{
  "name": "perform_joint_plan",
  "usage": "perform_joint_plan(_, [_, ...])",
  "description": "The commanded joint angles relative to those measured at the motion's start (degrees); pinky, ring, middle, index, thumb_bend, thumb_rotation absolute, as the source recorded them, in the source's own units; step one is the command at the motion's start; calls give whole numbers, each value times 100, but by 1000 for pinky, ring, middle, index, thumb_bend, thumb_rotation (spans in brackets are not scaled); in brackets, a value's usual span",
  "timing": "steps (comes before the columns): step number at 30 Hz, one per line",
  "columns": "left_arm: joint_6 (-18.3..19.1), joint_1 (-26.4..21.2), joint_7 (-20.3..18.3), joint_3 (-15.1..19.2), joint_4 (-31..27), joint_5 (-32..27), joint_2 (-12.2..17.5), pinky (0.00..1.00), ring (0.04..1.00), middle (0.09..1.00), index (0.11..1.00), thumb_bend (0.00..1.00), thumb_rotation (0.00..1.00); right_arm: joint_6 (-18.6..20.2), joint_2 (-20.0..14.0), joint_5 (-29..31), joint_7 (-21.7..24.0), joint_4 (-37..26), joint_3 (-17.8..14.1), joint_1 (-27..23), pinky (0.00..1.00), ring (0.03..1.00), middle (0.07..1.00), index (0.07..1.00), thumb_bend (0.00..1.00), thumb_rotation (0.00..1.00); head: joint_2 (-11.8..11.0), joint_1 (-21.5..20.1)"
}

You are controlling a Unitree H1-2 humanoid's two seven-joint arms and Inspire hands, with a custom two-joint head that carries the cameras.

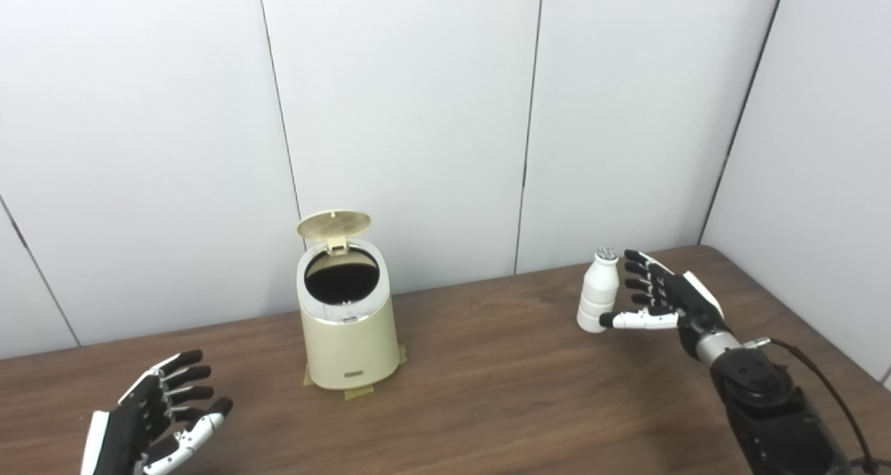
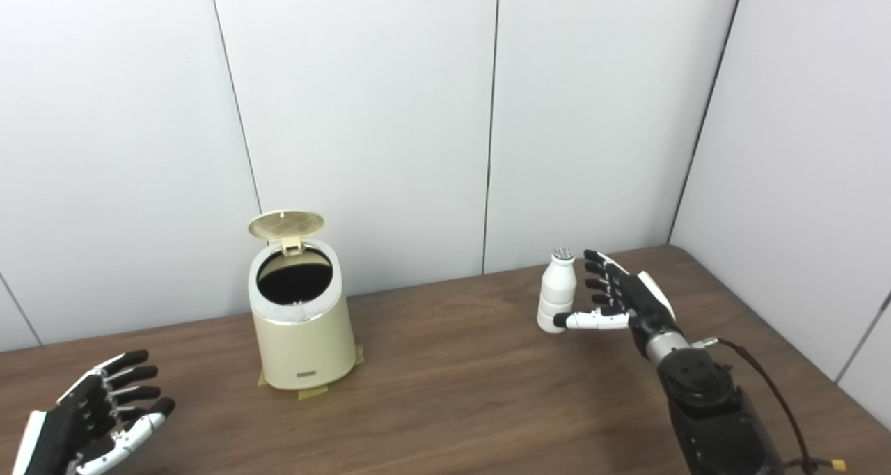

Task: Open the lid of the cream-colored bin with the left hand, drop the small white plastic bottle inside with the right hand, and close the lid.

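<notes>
The cream-colored bin [image 1: 348, 343] stands left of centre on the wooden table, its round lid [image 1: 334, 225] swung up and back so the dark inside shows. A small white plastic bottle [image 1: 599, 291] stands upright on the table at the right. My right hand [image 1: 661, 299] is just right of it, fingers spread, thumb reaching to the bottle's base; it does not hold the bottle. At the bottom left my left hand [image 1: 156, 419] hovers open, palm facing right, well apart from the bin.
The brown table [image 1: 501, 391] runs to white wall panels at the back and right. Tape tabs [image 1: 358, 393] stick out under the bin's base. A black cable [image 1: 828, 391] trails along my right forearm.
</notes>
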Motion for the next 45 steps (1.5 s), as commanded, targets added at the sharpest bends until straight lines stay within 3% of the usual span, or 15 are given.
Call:
perform_joint_plan(1, [-119, -259, -26, 1, -176, -50, 50, 524, 637, 705, 755, 574, 0, -144, -110, -54, -100, -66, -2, -315, 839, 872, 911, 893, 805, 104, 1, -7])
perform_joint_plan(10, [-219, -310, -29, -34, -34, 16, 101, 499, 621, 697, 752, 577, 0, -619, 21, -132, -100, 395, 163, -510, 752, 806, 852, 860, 807, 83, -7, 21])
perform_joint_plan(21, [-230, -300, -122, -33, 35, -76, 102, 513, 634, 708, 758, 568, 0, -599, 296, -1, -228, 345, 70, -609, 797, 829, 854, 840, 821, 52, 6, 9])
perform_joint_plan(23, [-233, -295, -136, -29, 29, -91, 99, 511, 632, 708, 756, 570, 0, -607, 355, 21, -305, 301, 22, -615, 763, 810, 848, 834, 812, 29, 30, 11])
perform_joint_plan(24, [-228, -295, -144, -24, 27, -111, 94, 514, 634, 708, 756, 568, 0, -734, 392, -10, -406, 330, 2, -628, 713, 785, 834, 824, 810, 15, 30, 11])
perform_joint_plan(26, [-215, -291, -144, -18, 16, -119, 82, 515, 633, 707, 754, 569, 0, -1059, 447, -108, -664, 475, -23, -673, 510, 639, 726, 736, 779, 3, 40, 19])
perform_joint_plan(27, [-218, -291, -146, -16, 18, -122, 80, 512, 630, 704, 754, 568, 0, -1228, 457, -205, -823, 583, -17, -703, 429, 534, 587, 639, 654, 1, 40, 19])
perform_joint_plan(28, [-221, -290, -147, -16, 18, -117, 81, 507, 625, 702, 754, 565, 0, -1375, 462, -248, -927, 691, -18, -731, 371, 451, 509, 585, 589, 0, 43, 20])
perform_joint_plan(30, [-222, -286, -164, -7, 21, -152, 77, 512, 629, 704, 757, 564, 0, -1603, 496, -303, -1127, 812, -40, -768, 312, 367, 443, 535, 535, 0, 43, 20])
perform_joint_plan(36, [-223, -300, -165, -3, 45, -129, 89, 514, 635, 706, 758, 568, 0, -1873, 589, -277, -1337, 694, -91, -760, 314, 380, 483, 527, 514, 0, 79, 28])
perform_joint_plan(40, [-240, -311, -151, -14, 56, -86, 100, 518, 642, 712, 759, 570, 0, -1708, 625, -289, -1357, 340, -91, -686, 327, 378, 485, 544, 510, 0, 79, 27])
perform_joint_plan(45, [-216, -316, -153, -9, 45, -121, 78, 512, 638, 709, 752, 568, 0, -1862, 642, -297, -1316, 134, -81, -639, 326, 374, 479, 552, 509, 0, 89, 92])
